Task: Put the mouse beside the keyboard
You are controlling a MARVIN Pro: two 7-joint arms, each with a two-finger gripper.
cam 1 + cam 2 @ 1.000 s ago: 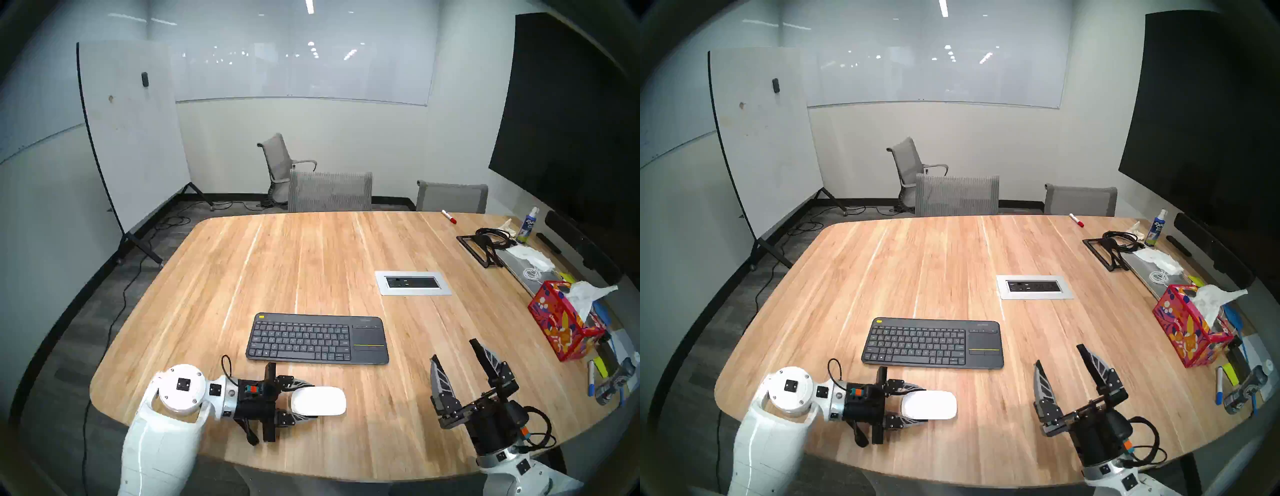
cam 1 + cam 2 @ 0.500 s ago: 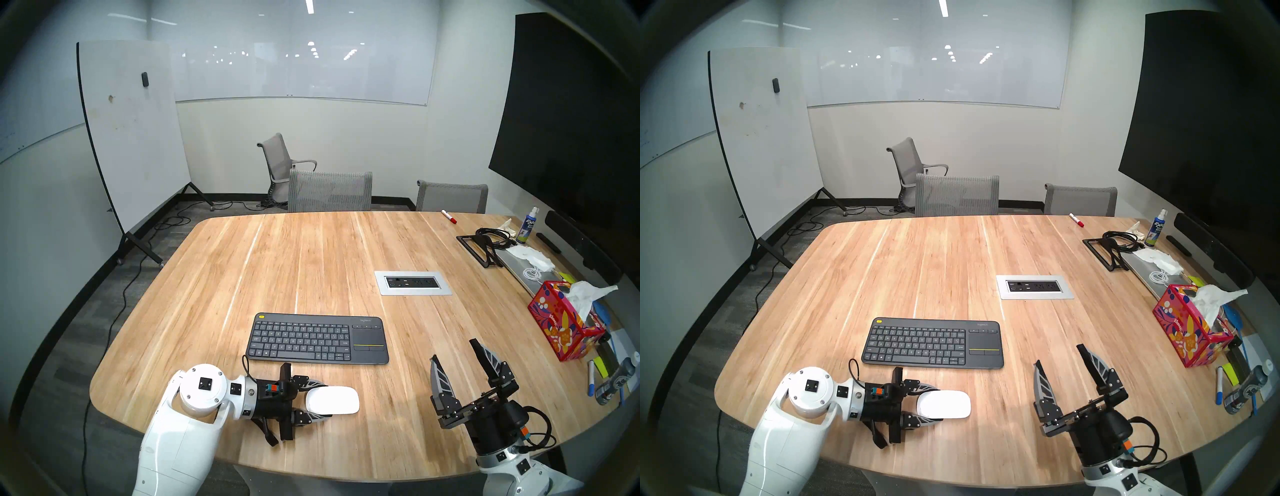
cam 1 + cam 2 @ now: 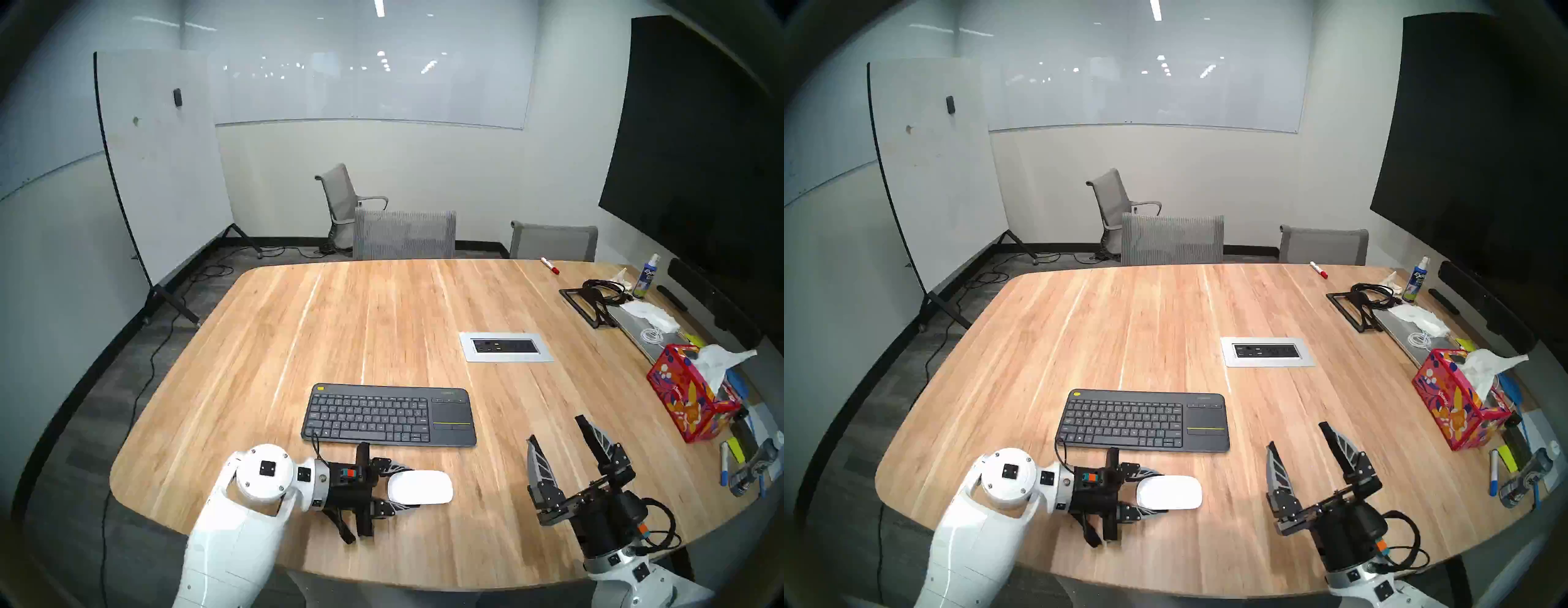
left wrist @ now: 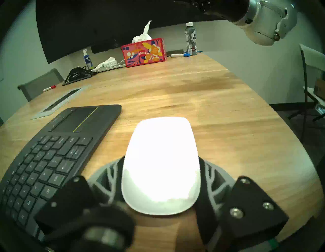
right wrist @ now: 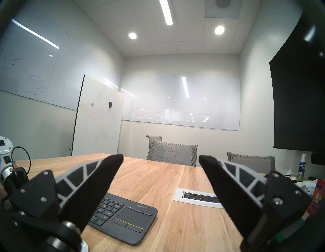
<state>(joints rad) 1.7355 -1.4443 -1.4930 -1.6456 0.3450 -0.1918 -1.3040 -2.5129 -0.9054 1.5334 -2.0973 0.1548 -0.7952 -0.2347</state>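
Right of the keyboard (image 3: 388, 416), bare tabletop (image 3: 500, 407) lies open up to the raised right claw (image 3: 560, 437); beyond it sits the outlet panel (image 3: 505, 347).

Both arms wear glossy white shells ending in a rounded white joint cap with a small black square and silver screws. Beyond each cap a silver collar meets a black wrist block with an orange-and-teal tag and a looped black cable. The left gripper (image 3: 407, 486) and right gripper (image 3: 558, 431) are black, with triangular knuckle plates studded with silver screws. Their fingers (image 5: 98, 176) are tapered black pads backed by grey ribbed lattice.
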